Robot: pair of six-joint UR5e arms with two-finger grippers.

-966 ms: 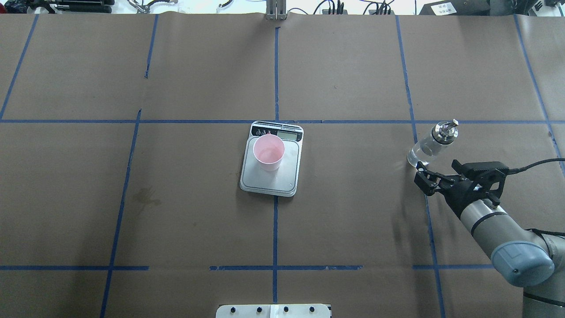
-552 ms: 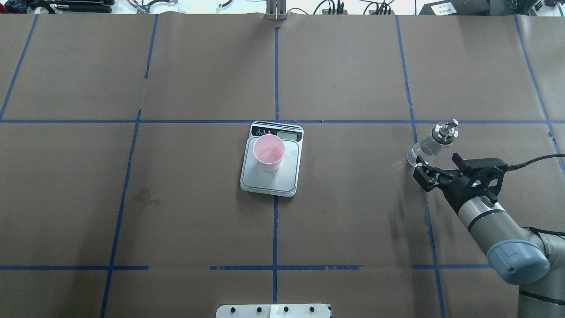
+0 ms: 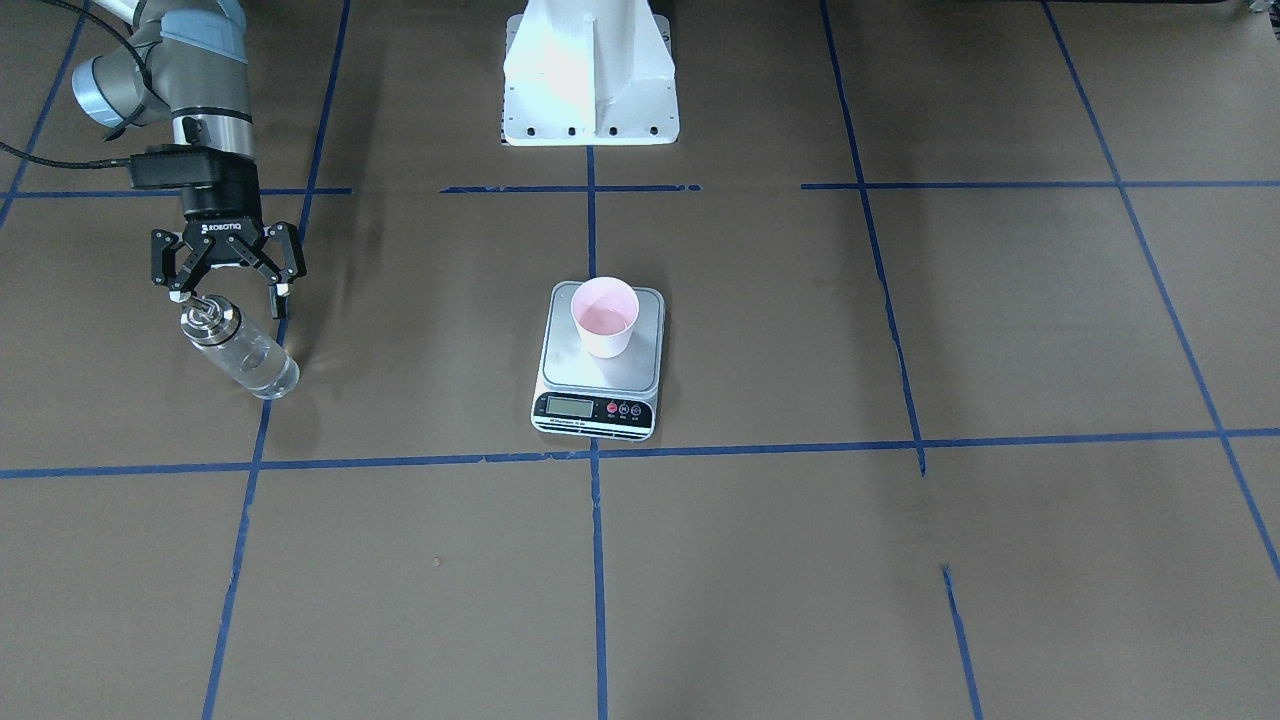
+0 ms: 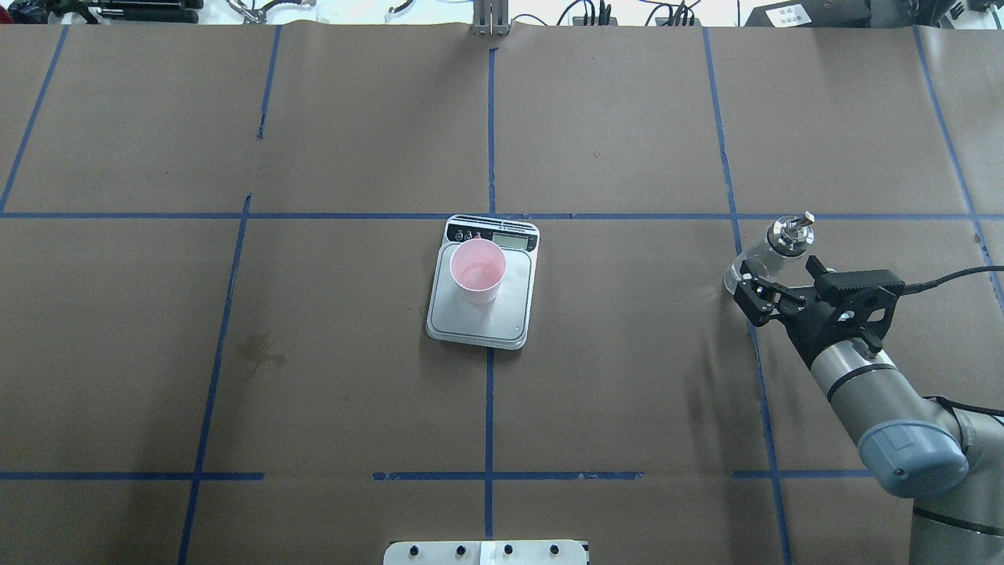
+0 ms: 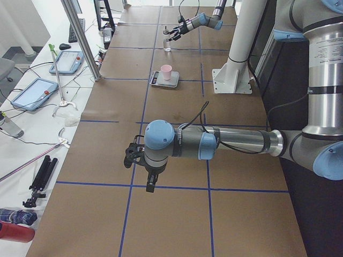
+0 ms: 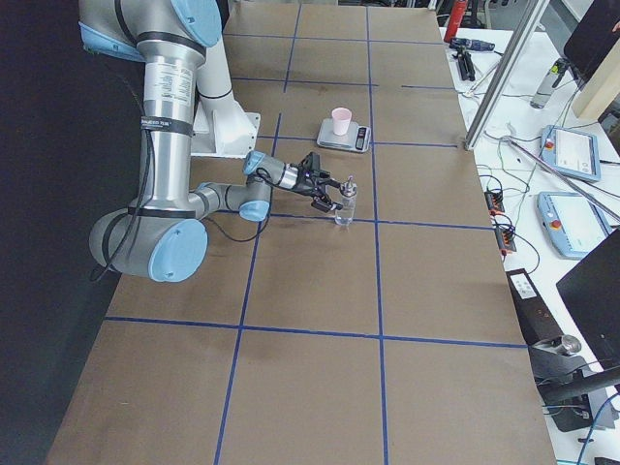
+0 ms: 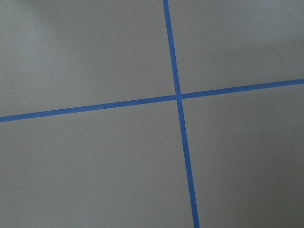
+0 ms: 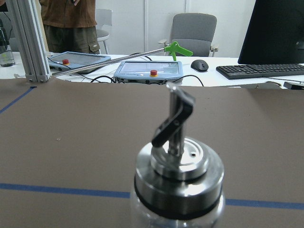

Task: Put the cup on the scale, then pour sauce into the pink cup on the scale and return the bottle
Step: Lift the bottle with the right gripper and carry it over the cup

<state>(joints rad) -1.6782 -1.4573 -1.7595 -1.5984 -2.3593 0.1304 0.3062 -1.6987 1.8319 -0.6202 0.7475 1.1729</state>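
**Desk:** Report on the right end effector.

**Operator:** I read the right end effector (image 4: 780, 273) as spread wide and clamped on nothing. It sits low, level with the upper part of the bottle (image 4: 762, 257). From overhead I see one finger on either side of the glass, and I can make out no contact. My right wrist camera looks straight at the metal spout cap (image 8: 178, 175).

**Desk:** Where is the bottle?

**Operator:** It stands upright on the tabletop (image 4: 314, 353), on the robot's right side and well apart from the scale (image 4: 480, 314). The sauce (image 3: 258, 368) shows clear inside it.

**Desk:** And the cup?

**Operator:** The cup (image 4: 478, 271) stands upright on the steel platform, toward the end with the display (image 4: 508, 241). Nothing is touching it.

**Desk:** What about the left arm?

**Operator:** The left end effector (image 5: 135, 159) hangs high over the tabletop, far from the scale. Only the side camera shows it, and its fingers are apart. Its wrist camera shows bare brown paper and two crossing blue tape lines (image 7: 178, 96).
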